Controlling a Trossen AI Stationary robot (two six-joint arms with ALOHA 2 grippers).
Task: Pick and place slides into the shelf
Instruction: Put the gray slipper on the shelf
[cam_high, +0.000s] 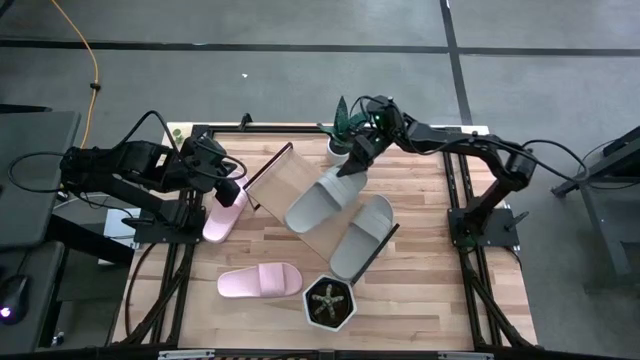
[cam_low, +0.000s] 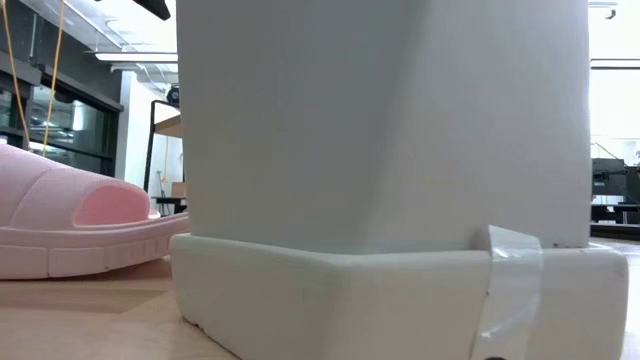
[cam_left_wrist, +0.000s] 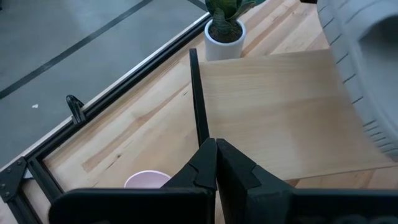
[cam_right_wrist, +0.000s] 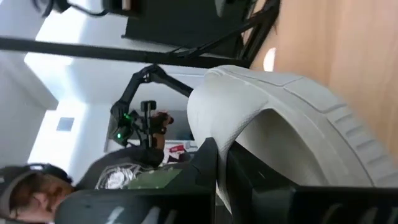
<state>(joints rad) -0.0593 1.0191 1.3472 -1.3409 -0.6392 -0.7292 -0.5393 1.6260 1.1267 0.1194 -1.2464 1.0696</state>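
The shelf is a light wooden board with black end frames, lying slantwise mid-table. Two grey-beige slides lie on it: one under my right gripper, the other beside it toward the right. My right gripper is shut on the first one. One pink slide lies on the table left of the shelf. My left gripper is shut above its far end, beside the shelf's black end frame. A second pink slide lies near the table's near edge. My right gripper pinches the rim of the grey slide's ribbed strap at the slide's far end. One finger reaches under the strap and the other stays outside. The fingers point almost level from the table's far right. The slide's near end lies on the shelf board. My left gripper does not touch the pink slide below it.
A white hexagonal pot with a small plant stands near the near edge and fills the low view. A potted plant stands at the far edge behind the shelf. A person shows beyond the table in the right wrist view.
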